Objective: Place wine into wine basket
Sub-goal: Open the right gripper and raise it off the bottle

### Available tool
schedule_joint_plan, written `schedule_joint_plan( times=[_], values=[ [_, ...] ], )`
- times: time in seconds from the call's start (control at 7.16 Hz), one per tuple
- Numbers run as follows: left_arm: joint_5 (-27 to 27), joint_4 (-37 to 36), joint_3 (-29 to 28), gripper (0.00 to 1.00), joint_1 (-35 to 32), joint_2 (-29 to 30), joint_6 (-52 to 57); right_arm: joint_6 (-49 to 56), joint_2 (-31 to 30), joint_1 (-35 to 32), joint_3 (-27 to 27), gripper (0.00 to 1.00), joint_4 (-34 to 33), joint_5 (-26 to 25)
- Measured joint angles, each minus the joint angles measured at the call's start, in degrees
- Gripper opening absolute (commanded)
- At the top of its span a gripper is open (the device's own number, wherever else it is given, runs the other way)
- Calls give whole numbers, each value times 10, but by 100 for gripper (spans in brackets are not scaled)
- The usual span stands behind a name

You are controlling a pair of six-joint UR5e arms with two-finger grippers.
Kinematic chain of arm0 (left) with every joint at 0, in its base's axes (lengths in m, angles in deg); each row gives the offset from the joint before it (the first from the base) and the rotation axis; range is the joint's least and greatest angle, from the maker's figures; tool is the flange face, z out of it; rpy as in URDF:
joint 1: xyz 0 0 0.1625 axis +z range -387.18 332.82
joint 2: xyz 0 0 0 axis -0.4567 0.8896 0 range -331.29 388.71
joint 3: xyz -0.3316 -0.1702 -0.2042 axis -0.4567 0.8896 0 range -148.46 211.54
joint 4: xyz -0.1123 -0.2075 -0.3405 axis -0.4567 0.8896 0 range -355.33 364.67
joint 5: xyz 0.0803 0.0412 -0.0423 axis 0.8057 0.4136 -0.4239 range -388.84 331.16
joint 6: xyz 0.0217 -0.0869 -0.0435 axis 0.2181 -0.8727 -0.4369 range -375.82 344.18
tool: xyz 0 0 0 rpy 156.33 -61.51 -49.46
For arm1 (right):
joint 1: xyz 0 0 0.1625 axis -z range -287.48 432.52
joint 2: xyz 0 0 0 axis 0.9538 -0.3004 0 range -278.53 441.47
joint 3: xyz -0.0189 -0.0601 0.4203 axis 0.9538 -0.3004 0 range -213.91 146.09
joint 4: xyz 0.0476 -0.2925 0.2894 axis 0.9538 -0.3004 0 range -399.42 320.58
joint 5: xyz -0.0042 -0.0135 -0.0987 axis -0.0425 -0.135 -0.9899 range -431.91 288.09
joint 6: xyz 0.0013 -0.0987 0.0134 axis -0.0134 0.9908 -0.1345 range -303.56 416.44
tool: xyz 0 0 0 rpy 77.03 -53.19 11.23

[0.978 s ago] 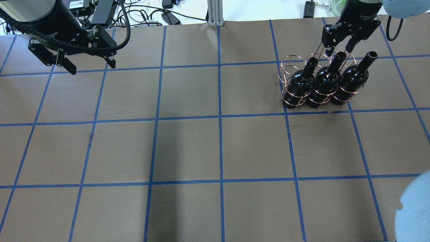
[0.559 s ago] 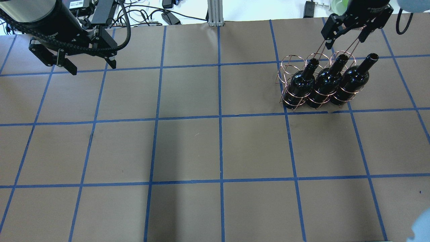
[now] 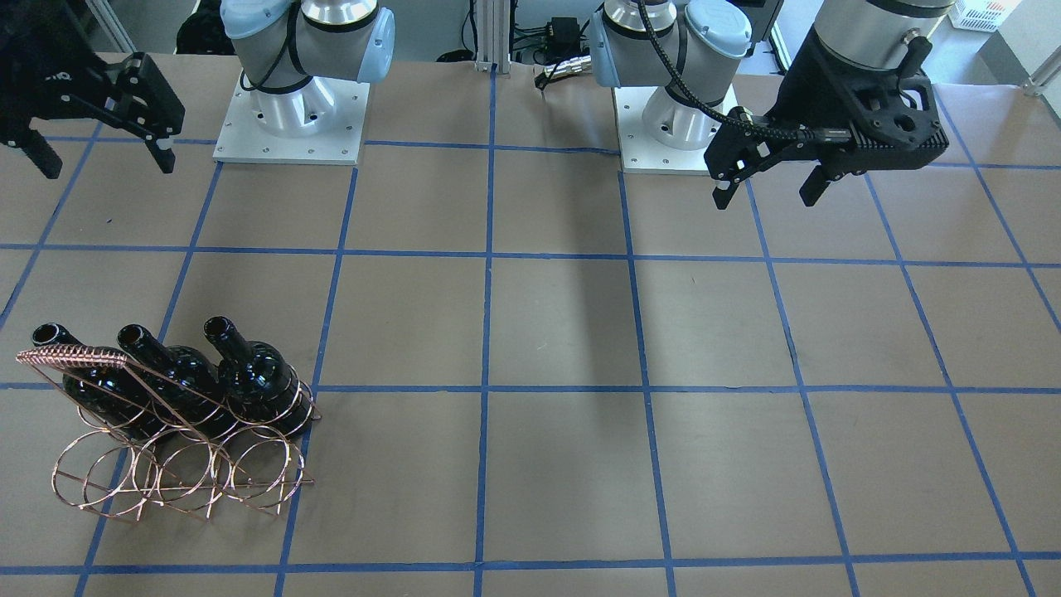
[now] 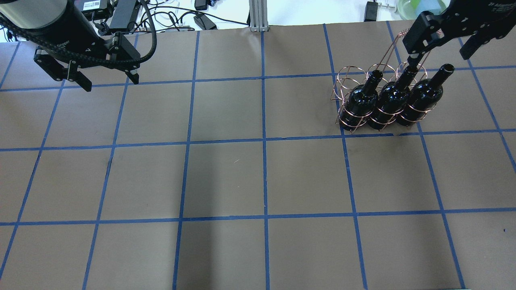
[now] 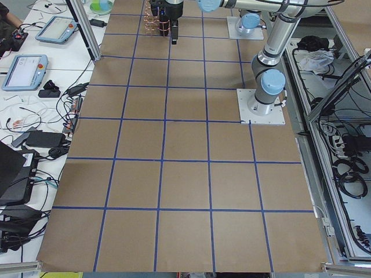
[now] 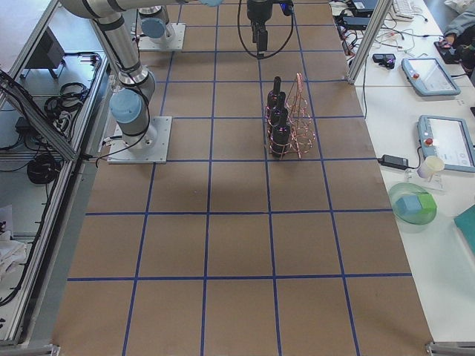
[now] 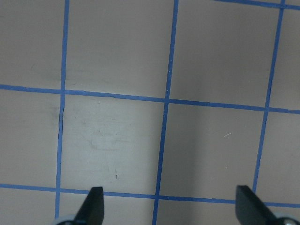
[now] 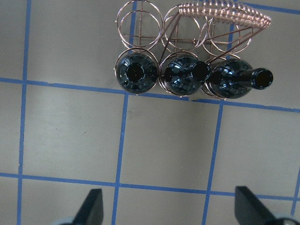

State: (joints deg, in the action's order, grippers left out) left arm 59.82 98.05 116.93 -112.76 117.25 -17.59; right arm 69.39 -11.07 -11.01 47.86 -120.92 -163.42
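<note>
Three glossy near-black wine bottles [image 4: 360,100] [image 4: 389,98] [image 4: 421,94] stand side by side in the copper wire wine basket [image 4: 348,74] at the table's right. They fill the row of rings nearer the robot, and the other row is empty. The right wrist view shows the bottles [image 8: 183,75] from above, beside the wire-wrapped handle [image 8: 225,14]. My right gripper [image 4: 439,50] is open and empty, raised above the basket and touching nothing. My left gripper [image 4: 111,82] is open and empty over bare table at the far left.
The basket [image 3: 166,481] and its bottles [image 3: 257,373] stand near one table corner in the front-facing view. Both arm bases [image 3: 290,124] sit at the robot's edge. Cables and devices lie beyond the far edge [image 4: 193,16]. Blue tape lines grid the brown table [image 4: 262,177].
My right gripper has risen from the middle bottle's neck and the handle and shifted right, still open. The bottles and basket have not moved. The left arm has barely moved.
</note>
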Motion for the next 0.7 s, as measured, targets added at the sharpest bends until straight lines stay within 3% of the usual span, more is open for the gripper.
schedule_joint_plan(
  times=[0.42, 0.7],
  values=[
    [27, -2, 1, 100, 0, -1, 0, -128, -15, -70, 22, 100, -17, 6],
    [27, -2, 1, 100, -1, -3, -1, -149, -13, -85, 24, 100, -32, 5]
  ],
)
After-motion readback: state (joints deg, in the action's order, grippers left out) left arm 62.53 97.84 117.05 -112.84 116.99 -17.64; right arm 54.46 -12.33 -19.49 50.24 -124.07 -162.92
